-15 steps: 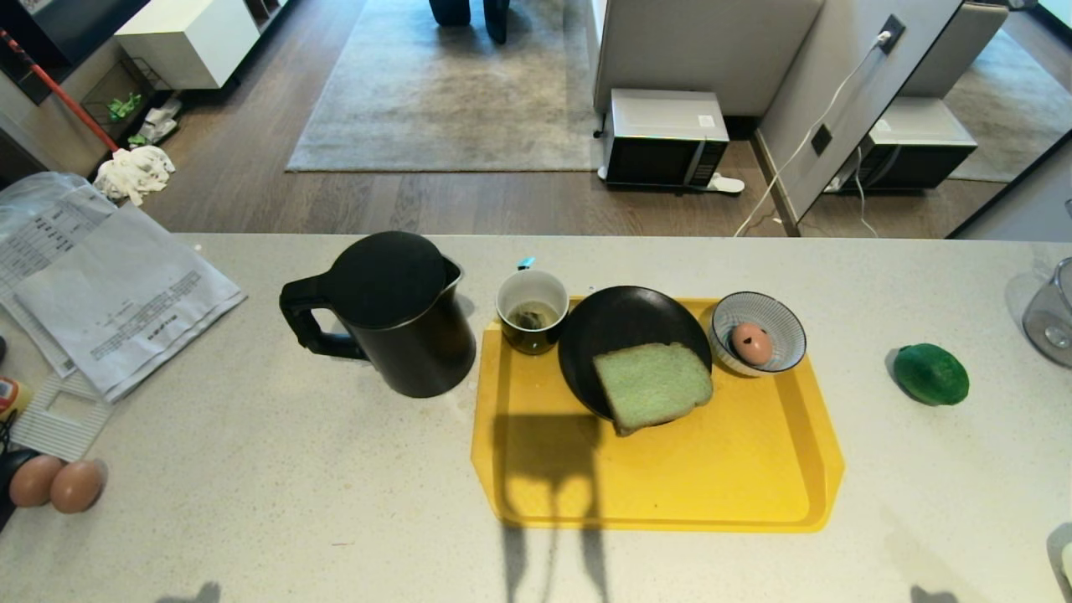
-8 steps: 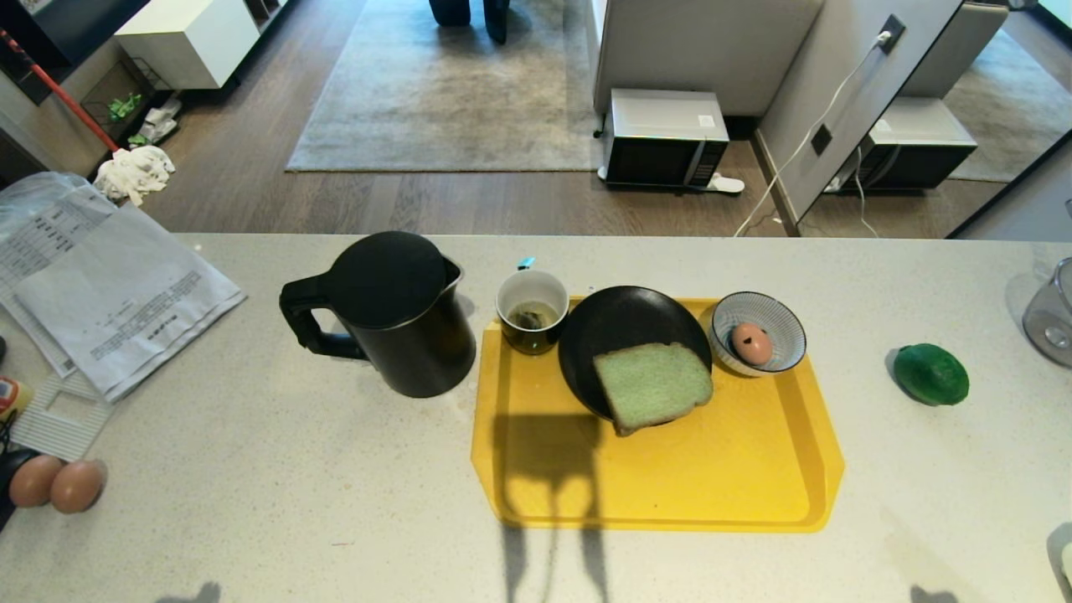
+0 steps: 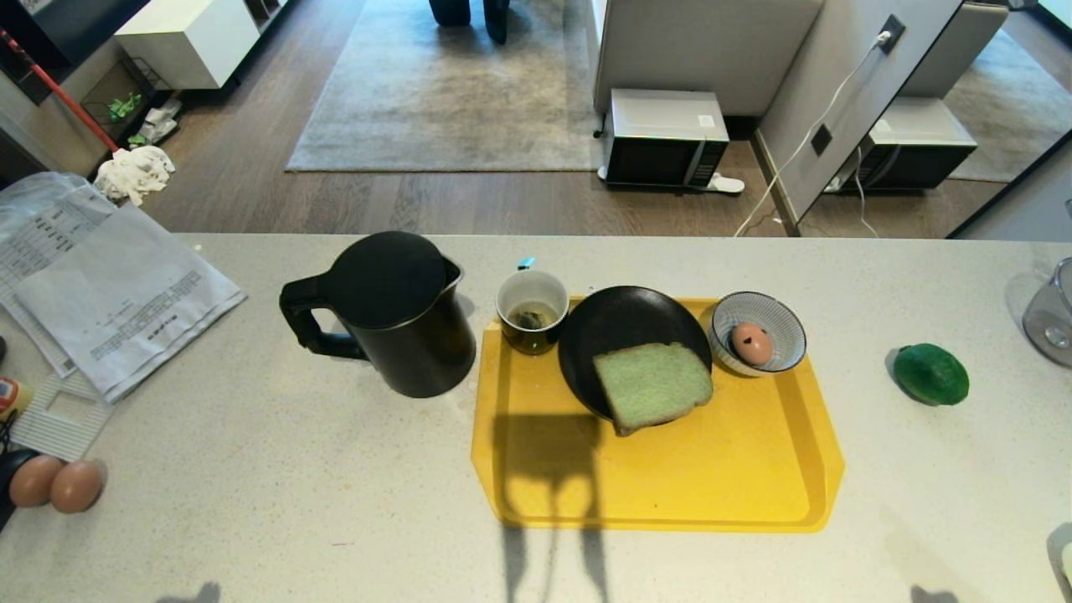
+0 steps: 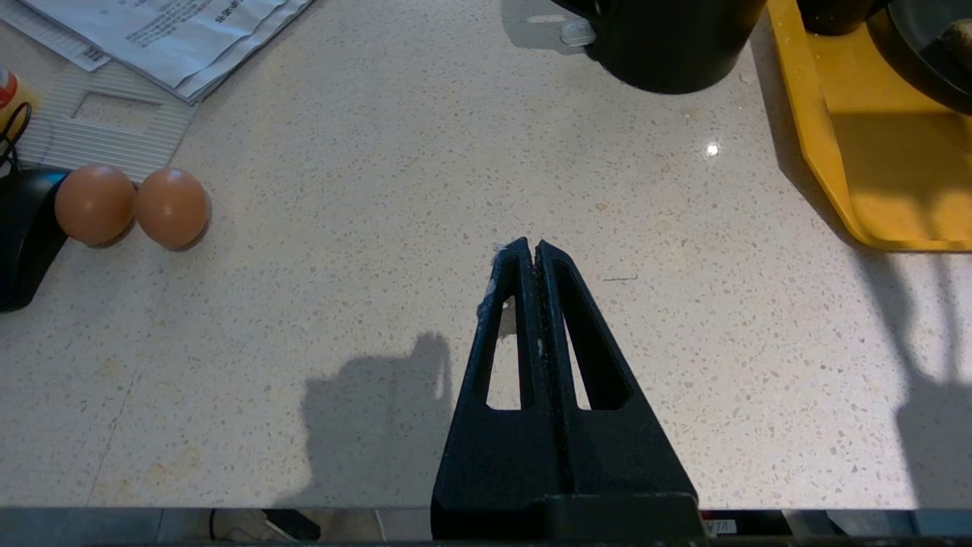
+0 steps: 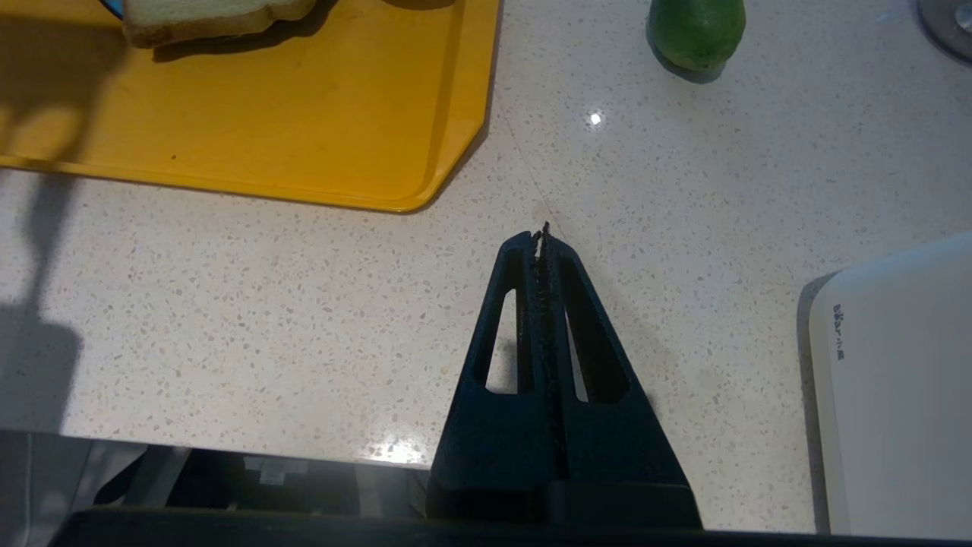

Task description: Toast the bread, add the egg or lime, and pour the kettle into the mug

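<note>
Your first move turns on the bread (image 3: 653, 385): it lies on the black plate (image 3: 620, 327) on the yellow tray (image 3: 754, 486), overhanging the plate's near rim. Both end effectors sit closed and empty above the surface's near edge, left (image 4: 536, 245) off the tray's left, right (image 5: 541, 233) off its right corner. You'd likely find the right one nearer.

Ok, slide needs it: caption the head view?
Kettle beside yellow tray holding mug, bread on plate, egg in bowl.
</note>
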